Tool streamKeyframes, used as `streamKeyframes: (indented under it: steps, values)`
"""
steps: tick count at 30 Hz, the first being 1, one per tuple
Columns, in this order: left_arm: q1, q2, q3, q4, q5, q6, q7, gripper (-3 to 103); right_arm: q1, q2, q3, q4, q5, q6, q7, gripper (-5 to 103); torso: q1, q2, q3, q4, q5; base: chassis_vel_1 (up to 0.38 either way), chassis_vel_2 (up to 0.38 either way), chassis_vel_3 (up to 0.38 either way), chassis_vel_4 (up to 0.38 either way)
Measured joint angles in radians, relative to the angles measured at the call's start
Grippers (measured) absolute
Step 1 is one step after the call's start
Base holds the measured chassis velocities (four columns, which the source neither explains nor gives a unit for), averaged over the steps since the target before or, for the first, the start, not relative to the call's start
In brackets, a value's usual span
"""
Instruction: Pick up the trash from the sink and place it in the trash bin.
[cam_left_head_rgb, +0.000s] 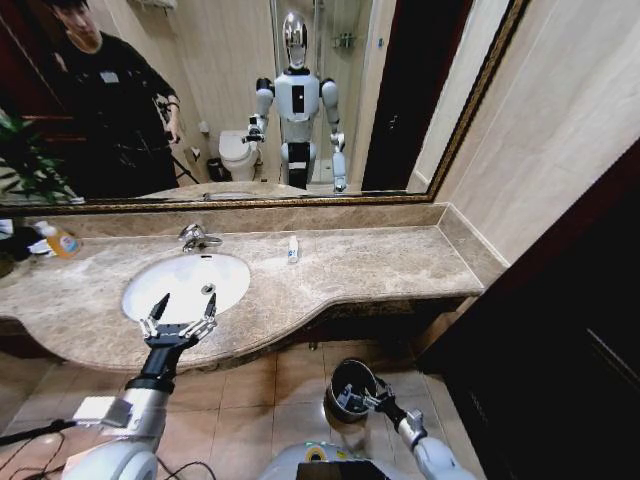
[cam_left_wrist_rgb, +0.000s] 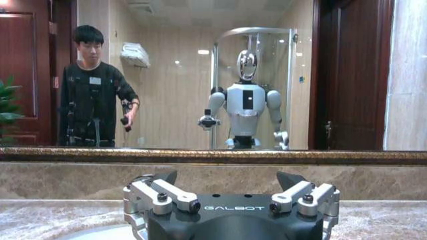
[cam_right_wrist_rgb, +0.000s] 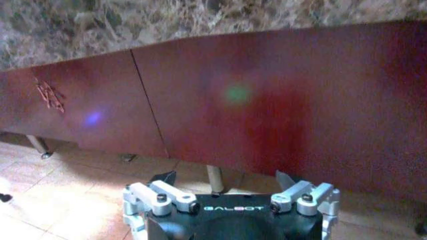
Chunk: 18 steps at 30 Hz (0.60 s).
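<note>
Marble, beige and mottled, curves round the smooth white oval sink (cam_left_head_rgb: 187, 284). Left gripper (cam_left_head_rgb: 179, 315) hangs over its near rim, fingers spread, holding nothing. One white tube (cam_left_head_rgb: 292, 248) lies on the countertop (cam_left_head_rgb: 380, 262) by the mirror. Right gripper (cam_left_head_rgb: 357, 398), released, sits low over the round black trash bin (cam_left_head_rgb: 351, 382) on the tiled floor.
</note>
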Motion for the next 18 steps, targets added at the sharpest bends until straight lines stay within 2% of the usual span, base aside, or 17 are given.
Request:
streamKeyframes:
  steps: [5, 11, 18]
  values:
    - [0.0, 0.0, 0.0, 0.0, 0.0, 0.0, 0.0, 100, -0.074, -0.039, 0.01, 0.178, 0.033, -0.042, 0.015, 100, 0.0, 0.0, 0.0, 0.0001, -0.0004, 0.0, 0.0, 0.0, 0.0]
    - [0.0, 0.0, 0.0, 0.0, 0.0, 0.0, 0.0, 100, -0.138, -0.061, 0.038, 0.34, 0.054, -0.032, 0.035, 100, 0.0, 0.0, 0.0, 0.0001, 0.0, 0.0, 0.0, 0.0, 0.0]
    - [0.0, 0.0, 0.0, 0.0, 0.0, 0.0, 0.0, 100, -0.247, -0.096, 0.094, 0.583, 0.096, -0.08, 0.069, 100, 0.0, 0.0, 0.0, -0.0001, -0.0002, 0.0, 0.0, 0.0, 0.0]
